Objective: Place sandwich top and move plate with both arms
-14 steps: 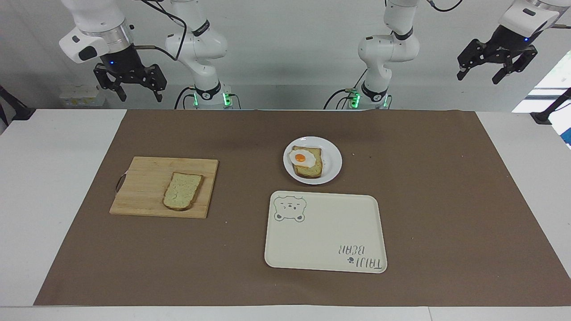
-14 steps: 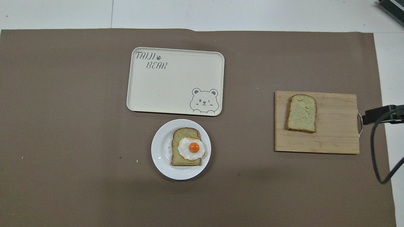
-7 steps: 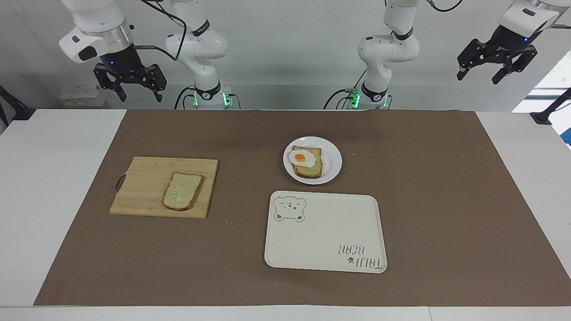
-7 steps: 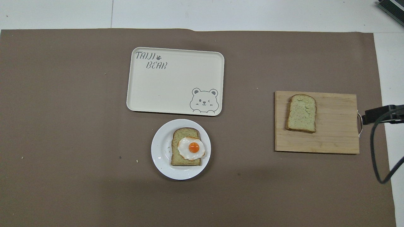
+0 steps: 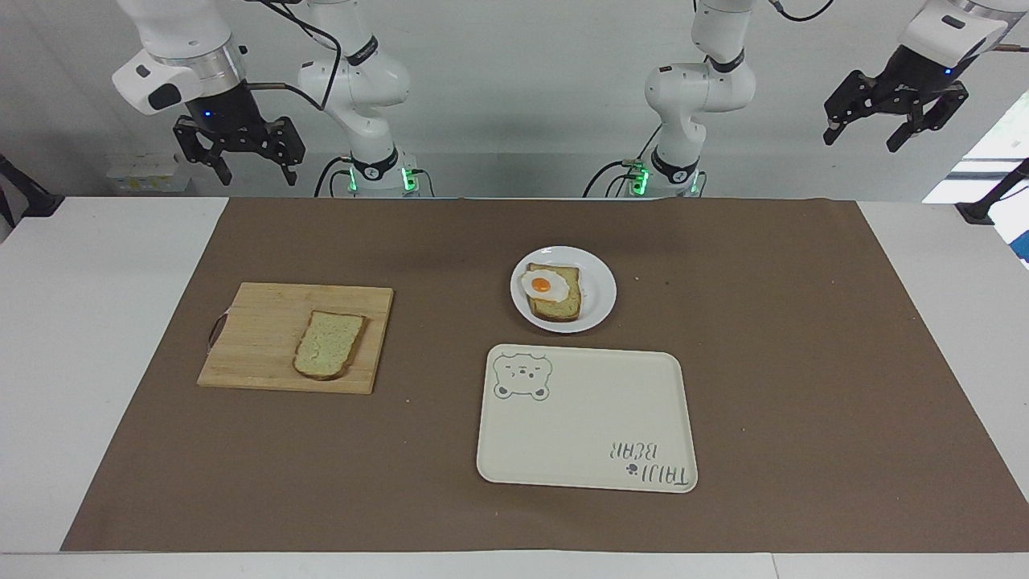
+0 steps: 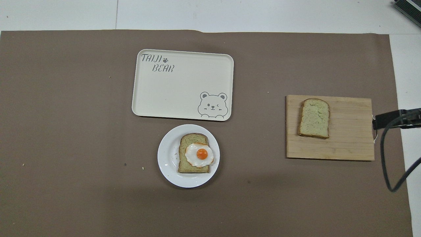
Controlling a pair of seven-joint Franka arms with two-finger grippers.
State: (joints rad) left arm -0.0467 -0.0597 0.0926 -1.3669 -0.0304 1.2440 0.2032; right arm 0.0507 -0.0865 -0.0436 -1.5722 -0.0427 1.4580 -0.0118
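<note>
Both pincers, left [image 5: 894,130] and right [image 5: 239,159], hang released; sandwich top [image 5: 329,344] lies on the board [image 5: 257,338]

Both arms' upper links [image 5: 173,32] beyond the facing view's top edge; one pincer at the overhead view's right edge, the other outside it.

Sandwich top [image 5: 329,345] on board [image 5: 257,338] toward right arm's end; tray [image 5: 587,426] just beside plate [image 5: 599,301], farther from robots
</note>
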